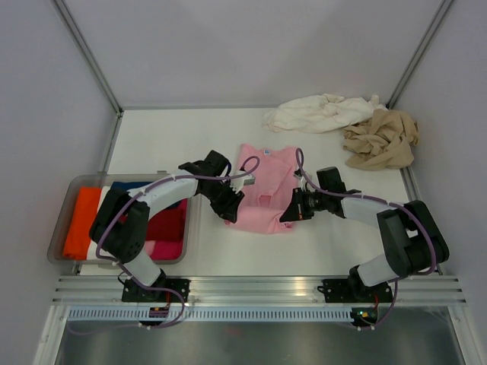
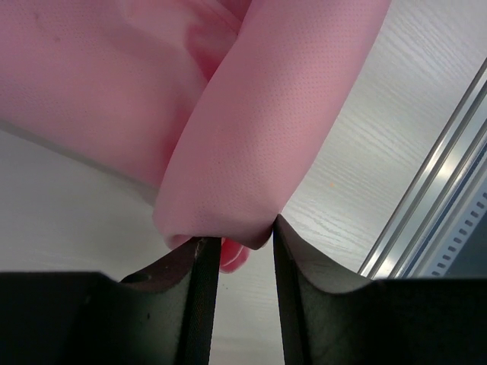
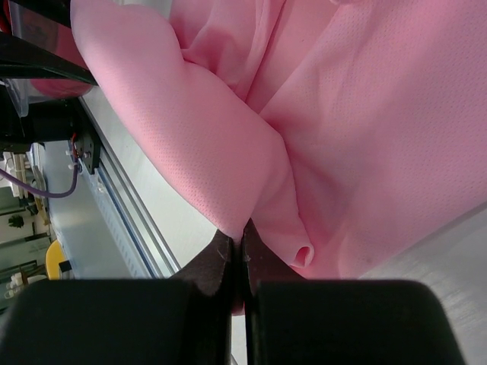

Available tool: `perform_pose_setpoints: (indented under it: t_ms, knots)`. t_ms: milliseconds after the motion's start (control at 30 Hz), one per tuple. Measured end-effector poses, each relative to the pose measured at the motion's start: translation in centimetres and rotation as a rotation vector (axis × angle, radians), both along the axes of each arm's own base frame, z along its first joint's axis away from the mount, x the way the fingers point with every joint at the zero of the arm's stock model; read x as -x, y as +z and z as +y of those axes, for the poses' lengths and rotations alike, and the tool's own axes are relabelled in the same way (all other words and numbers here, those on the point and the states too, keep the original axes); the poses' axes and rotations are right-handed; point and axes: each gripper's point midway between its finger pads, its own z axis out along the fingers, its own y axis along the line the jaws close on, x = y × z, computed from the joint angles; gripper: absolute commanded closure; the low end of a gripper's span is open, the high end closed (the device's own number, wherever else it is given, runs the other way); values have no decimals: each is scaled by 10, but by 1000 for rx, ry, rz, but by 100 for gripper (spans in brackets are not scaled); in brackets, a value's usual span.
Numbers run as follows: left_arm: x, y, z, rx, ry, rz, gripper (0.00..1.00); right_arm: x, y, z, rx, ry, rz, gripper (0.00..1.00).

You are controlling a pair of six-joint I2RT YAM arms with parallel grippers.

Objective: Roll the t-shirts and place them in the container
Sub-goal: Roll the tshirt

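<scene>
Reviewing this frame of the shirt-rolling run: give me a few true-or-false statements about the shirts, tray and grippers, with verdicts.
1. The right gripper is pinched shut on the pink t-shirt. True.
2. The cream-white t-shirt lies in the tray. False: it lies crumpled at the far side of the table, beside the tan t-shirt.
3. The left gripper is at a fold of the pink t-shirt. True.
4. The tray is empty. False: it holds orange, red and blue cloths.
5. The tan t-shirt is neatly rolled. False: it is a crumpled heap.
</scene>
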Motion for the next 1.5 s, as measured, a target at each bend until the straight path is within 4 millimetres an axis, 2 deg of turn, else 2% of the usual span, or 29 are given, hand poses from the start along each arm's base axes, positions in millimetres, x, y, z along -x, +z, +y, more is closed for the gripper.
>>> perform_pose_setpoints:
  t_ms: [167,233,267,300,367,400,533,567,600,633,667,733,867,967,1133,1233,1300,1367,1500]
  knots:
    - [-2,4,-8,42,10,4,61,-1,-1,-1,5,-8,-11,100]
    - [-2,6,-12,64,12,11,64,-2,-2,-1,6,-10,-15,100]
    - [-3,6,-14,74,13,13,68,-2,-1,-1,6,-10,-17,100]
    - [-3,7,-17,84,14,19,81,-3,-1,-1,6,-11,-18,100]
    - [-3,5,-20,93,24,34,94,-3,-1,-1,6,-13,-19,100]
    - [-4,4,-21,93,26,38,97,-3,-1,-1,6,-14,-19,100]
    - [-5,3,-20,101,35,58,98,2,1,-2,10,-12,-4,99]
    - [-6,4,-19,103,41,63,98,4,3,-3,11,-9,3,95]
    - [-7,5,-16,103,51,71,98,7,4,-3,9,-4,12,90]
    - [-9,5,-11,101,66,80,98,11,6,-3,4,3,25,68]
    - [-9,5,-9,102,72,87,98,15,6,-4,5,7,44,59]
    - [-11,5,-1,97,99,100,98,22,2,-7,31,12,72,51]
    - [-9,8,0,114,104,126,98,25,-6,-16,93,-8,89,47]
    - [-5,9,-1,125,97,141,98,22,-3,-20,112,-23,55,46]
    - [-2,11,-3,137,91,158,98,21,18,-22,103,-23,-83,43]
    - [-1,11,-3,139,90,161,98,27,37,-20,89,-20,-223,38]
    - [0,12,-4,144,88,166,98,30,42,-18,84,-23,-290,37]
    - [0,13,-4,149,86,170,98,33,37,-16,93,-31,-299,32]
    - [2,13,-4,147,84,176,98,39,13,-13,153,-37,-273,30]
